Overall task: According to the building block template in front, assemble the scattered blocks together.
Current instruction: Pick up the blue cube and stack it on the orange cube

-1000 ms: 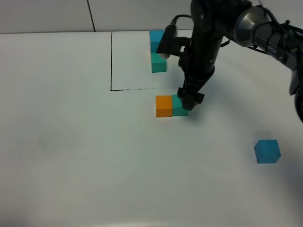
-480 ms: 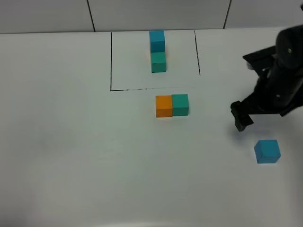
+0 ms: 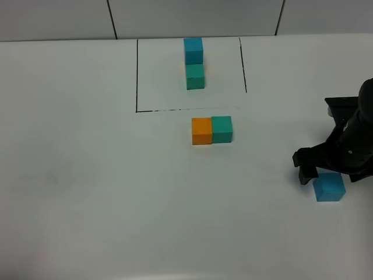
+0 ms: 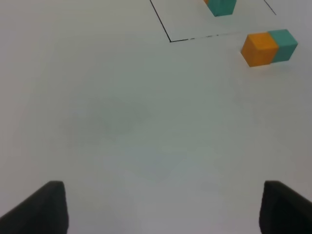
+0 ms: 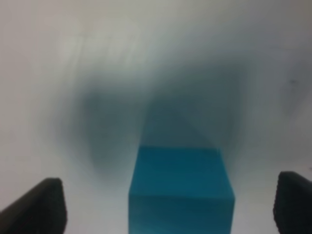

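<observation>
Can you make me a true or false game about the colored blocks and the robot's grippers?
1. The orange cube touches the loose teal-green cube. True.
2. The loose blue cube lies inside the black outline. False: it lies outside it, by the right gripper.
3. The right gripper is squeezing the blue cube. False: its jaws stand open, with a gap on each side of the cube.
4. The left gripper holds nothing. True.
5. The template pair is a blue cube joined to a teal-green one. True.
</observation>
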### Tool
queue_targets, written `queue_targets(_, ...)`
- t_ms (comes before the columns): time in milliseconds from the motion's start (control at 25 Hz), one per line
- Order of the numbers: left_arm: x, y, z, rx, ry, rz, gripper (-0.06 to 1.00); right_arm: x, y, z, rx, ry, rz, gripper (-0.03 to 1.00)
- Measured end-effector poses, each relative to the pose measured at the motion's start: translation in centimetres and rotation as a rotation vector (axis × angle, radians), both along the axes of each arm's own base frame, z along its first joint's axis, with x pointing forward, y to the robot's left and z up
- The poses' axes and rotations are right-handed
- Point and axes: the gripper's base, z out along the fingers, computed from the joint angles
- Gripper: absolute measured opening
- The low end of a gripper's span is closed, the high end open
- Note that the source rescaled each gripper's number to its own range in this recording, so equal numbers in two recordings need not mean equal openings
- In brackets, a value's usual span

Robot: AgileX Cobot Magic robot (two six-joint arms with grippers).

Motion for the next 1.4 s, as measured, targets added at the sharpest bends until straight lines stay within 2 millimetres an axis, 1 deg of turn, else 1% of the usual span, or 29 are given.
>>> queue_targets(240, 0.0, 0.0, 0.0, 0.0, 0.0, 0.0, 0.78, 0.1, 0.0, -1.1, -0.005, 0.029, -0.001, 0.72)
queue_targets(440, 0.0, 0.0, 0.0, 0.0, 0.0, 0.0, 0.78, 0.1, 0.0, -1.3, -0.006, 0.034, -0.001, 0.7)
queue_targets(680, 0.0, 0.0, 0.0, 0.0, 0.0, 0.0, 0.78, 0.0, 0.0, -1.3, -0.008, 0.045, -0.001, 0.58)
queue_targets(840, 0.0, 0.0, 0.0, 0.0, 0.0, 0.0, 0.78, 0.0, 0.0, -1.3, -0.008, 0.045, -0.001, 0.56)
queue_targets(1040, 0.0, 0.0, 0.0, 0.0, 0.0, 0.0, 0.78, 0.0, 0.0, -1.3, -0.008, 0.046, -0.001, 0.57)
queue_targets(1200, 0.0, 0.0, 0.0, 0.0, 0.0, 0.0, 0.78, 0.0, 0.0, -1.3, -0.008, 0.046, -0.001, 0.66)
queue_targets(1280, 0.0, 0.0, 0.0, 0.0, 0.0, 0.0, 0.78, -0.1, 0.0, -1.3, -0.008, 0.049, -0.001, 0.69)
queue_targets(1360, 0.0, 0.0, 0.0, 0.0, 0.0, 0.0, 0.78, -0.1, 0.0, -1.3, -0.01, 0.058, -0.001, 0.69)
queue_targets(1400, 0.0, 0.0, 0.0, 0.0, 0.0, 0.0, 0.78, -0.2, 0.0, -1.3, -0.01, 0.06, -0.001, 0.66)
